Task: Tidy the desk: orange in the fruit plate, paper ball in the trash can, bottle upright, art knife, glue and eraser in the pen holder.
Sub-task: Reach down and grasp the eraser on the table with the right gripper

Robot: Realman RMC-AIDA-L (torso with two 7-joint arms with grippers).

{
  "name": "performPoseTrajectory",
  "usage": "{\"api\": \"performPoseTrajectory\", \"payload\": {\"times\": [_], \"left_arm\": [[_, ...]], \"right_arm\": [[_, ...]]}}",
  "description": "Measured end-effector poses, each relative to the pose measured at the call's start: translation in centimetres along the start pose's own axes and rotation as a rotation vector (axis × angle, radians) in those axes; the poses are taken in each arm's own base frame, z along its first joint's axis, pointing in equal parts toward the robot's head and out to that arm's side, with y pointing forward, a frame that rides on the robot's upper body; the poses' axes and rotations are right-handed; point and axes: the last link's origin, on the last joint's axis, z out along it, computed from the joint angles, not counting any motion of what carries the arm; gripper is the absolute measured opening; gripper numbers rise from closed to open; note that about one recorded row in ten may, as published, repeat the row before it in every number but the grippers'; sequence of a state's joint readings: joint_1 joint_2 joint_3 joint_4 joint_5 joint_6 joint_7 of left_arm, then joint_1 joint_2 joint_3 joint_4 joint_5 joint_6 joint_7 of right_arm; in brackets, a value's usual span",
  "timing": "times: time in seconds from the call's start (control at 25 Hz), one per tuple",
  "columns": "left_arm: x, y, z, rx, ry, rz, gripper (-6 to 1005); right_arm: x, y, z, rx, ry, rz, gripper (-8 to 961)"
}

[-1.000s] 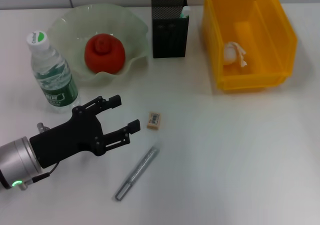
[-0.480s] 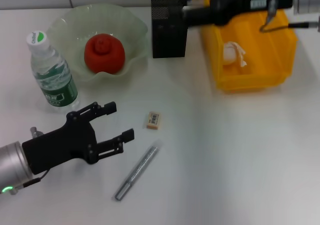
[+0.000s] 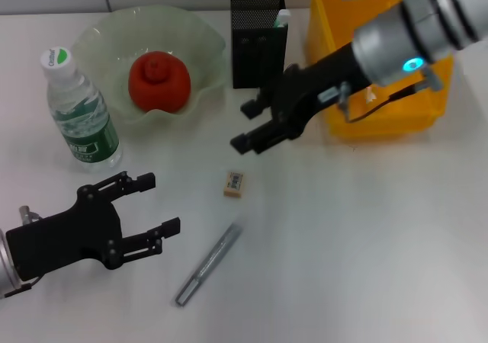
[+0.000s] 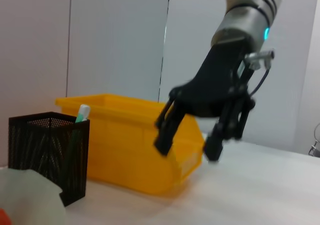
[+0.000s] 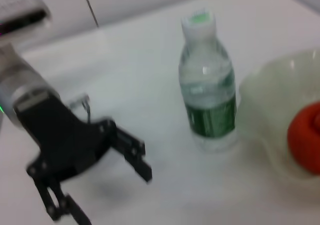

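Observation:
A small tan eraser [image 3: 235, 184] and a grey art knife [image 3: 209, 264] lie on the white table. My right gripper [image 3: 242, 126] hangs open just beyond the eraser, in front of the black mesh pen holder [image 3: 259, 40], which holds a green-capped glue stick [image 3: 282, 19]. My left gripper [image 3: 162, 203] stands open and empty at the lower left, left of the knife. The orange [image 3: 158, 81] rests in the pale green fruit plate [image 3: 200, 44]. The bottle [image 3: 80, 110] stands upright. My right arm hides the paper ball in the yellow trash can [image 3: 385, 126].
The left wrist view shows the right gripper [image 4: 186, 151] before the yellow bin [image 4: 125, 145] and the pen holder [image 4: 47, 150]. The right wrist view shows the bottle [image 5: 207, 85], the plate [image 5: 272, 100] and the left gripper [image 5: 105, 195].
My right arm has swung from above the pen holder and bin down toward the table's middle, near the eraser. The left gripper has drawn back toward the lower left.

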State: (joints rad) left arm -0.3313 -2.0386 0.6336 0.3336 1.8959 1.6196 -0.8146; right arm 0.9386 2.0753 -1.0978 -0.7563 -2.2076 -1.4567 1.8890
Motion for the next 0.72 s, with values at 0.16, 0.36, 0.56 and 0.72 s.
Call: {"api": "performPoseTrajectory", "payload": {"times": [0.16,0.36,0.56,0.72], "left_arm": [[-0.1,-0.1,-0.4,0.006,-0.007,0.0,812],[-0.1,-0.1,-0.5,0.01,-0.01,0.002,812],[-0.1,-0.2,-0.4,0.01,-0.01,0.006,812],[0.0,-0.3,-0.4,0.013,-0.01,0.008,812]], "right_arm": [[-0.1,-0.3,2.3,0.032,0.088,-0.001,679],[0.2,0.1,4.0,0.057,0.173,-0.036,678],[0.8,0.5,5.4,0.073,0.231,-0.073,678],[1.1,0.8,6.3,0.069,0.238,-0.087,678]]}}
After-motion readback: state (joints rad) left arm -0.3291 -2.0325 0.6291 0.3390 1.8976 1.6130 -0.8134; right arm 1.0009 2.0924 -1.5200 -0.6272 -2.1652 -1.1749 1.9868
